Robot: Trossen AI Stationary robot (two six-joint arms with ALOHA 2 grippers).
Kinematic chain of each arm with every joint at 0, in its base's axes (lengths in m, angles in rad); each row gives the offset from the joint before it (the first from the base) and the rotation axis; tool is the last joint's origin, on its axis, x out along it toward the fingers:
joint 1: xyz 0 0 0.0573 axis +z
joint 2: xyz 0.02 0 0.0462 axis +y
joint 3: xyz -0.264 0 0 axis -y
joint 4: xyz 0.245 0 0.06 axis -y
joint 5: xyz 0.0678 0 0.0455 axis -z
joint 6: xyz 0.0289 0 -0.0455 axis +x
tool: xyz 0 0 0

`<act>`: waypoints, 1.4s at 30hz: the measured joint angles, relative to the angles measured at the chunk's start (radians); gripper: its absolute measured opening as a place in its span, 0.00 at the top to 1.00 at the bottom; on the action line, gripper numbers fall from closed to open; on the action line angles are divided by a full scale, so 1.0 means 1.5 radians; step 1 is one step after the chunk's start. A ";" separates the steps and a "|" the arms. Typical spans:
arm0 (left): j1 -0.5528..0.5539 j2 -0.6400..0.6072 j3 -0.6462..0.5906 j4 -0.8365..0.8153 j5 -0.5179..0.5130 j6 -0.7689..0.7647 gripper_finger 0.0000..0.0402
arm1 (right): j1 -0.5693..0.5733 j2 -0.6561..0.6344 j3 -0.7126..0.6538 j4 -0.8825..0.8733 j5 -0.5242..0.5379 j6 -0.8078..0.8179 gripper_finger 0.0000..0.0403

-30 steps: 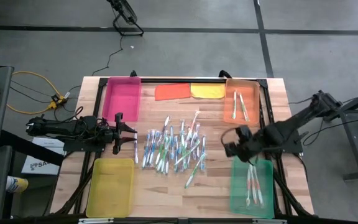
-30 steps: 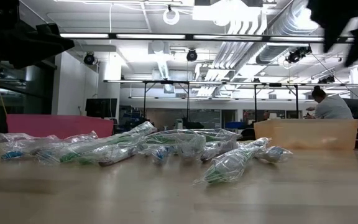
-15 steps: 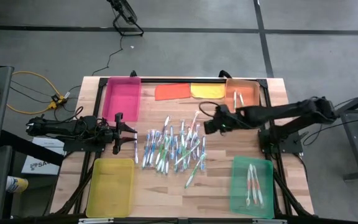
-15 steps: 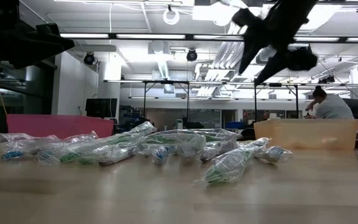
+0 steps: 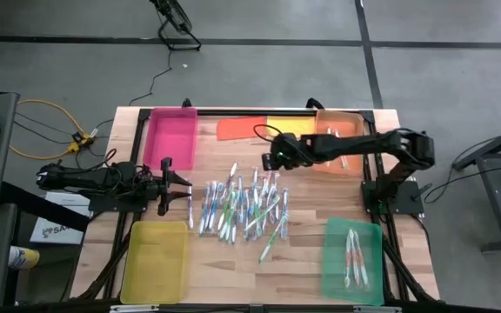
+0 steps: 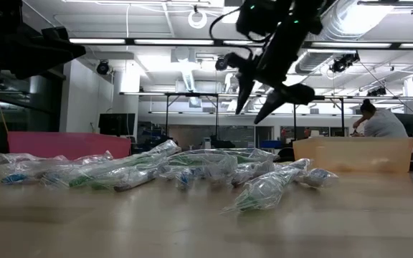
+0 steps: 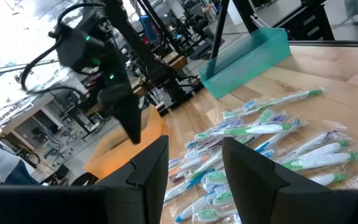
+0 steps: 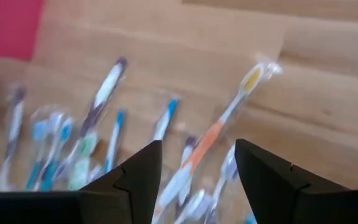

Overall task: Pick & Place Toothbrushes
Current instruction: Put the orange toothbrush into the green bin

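Both jaws open, empty. High view: right gripper (image 5: 272, 160) above wrapped toothbrushes (image 5: 242, 207) piled mid-table; left gripper (image 5: 183, 187) beside pile. Orange tray (image 5: 324, 156) holds two brushes, green tray (image 5: 353, 283) three; pink tray (image 5: 170, 135) and yellow tray (image 5: 155, 261) bare. Low view: right gripper (image 6: 262, 97) hangs over pile (image 6: 156, 170). Right wrist view: orange toothbrush (image 8: 219, 124) between fingers (image 8: 135, 180).

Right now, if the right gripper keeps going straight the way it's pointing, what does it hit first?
Most likely the orange-and-white wrapped toothbrush at the far edge of the pile: the open right gripper points down at it from above the table, though depth is hard to judge.
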 joint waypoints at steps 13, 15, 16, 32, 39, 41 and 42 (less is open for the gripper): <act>0.000 0.000 0.000 0.000 0.000 0.000 0.63 | -0.037 0.131 0.062 -0.025 0.033 0.041 0.51; 0.000 0.000 0.000 0.000 0.000 0.000 0.63 | -0.037 0.144 0.062 -0.023 0.041 0.042 0.51; 0.000 0.000 0.000 0.000 0.000 0.000 0.63 | -0.037 0.148 0.062 -0.022 0.043 0.045 0.51; 0.000 0.000 0.000 0.000 0.000 0.000 0.63 | -0.029 0.203 0.062 -0.014 0.061 0.052 0.61; 0.000 0.000 0.000 0.000 0.000 0.000 0.63 | -0.030 0.203 0.062 -0.010 0.058 0.012 0.87; 0.000 0.000 0.000 0.000 0.000 0.000 0.63 | -0.032 0.203 0.062 -0.009 0.044 -0.002 0.95; 0.000 0.000 0.000 0.000 0.000 0.000 0.63 | -0.032 0.203 0.062 -0.006 0.035 -0.011 0.97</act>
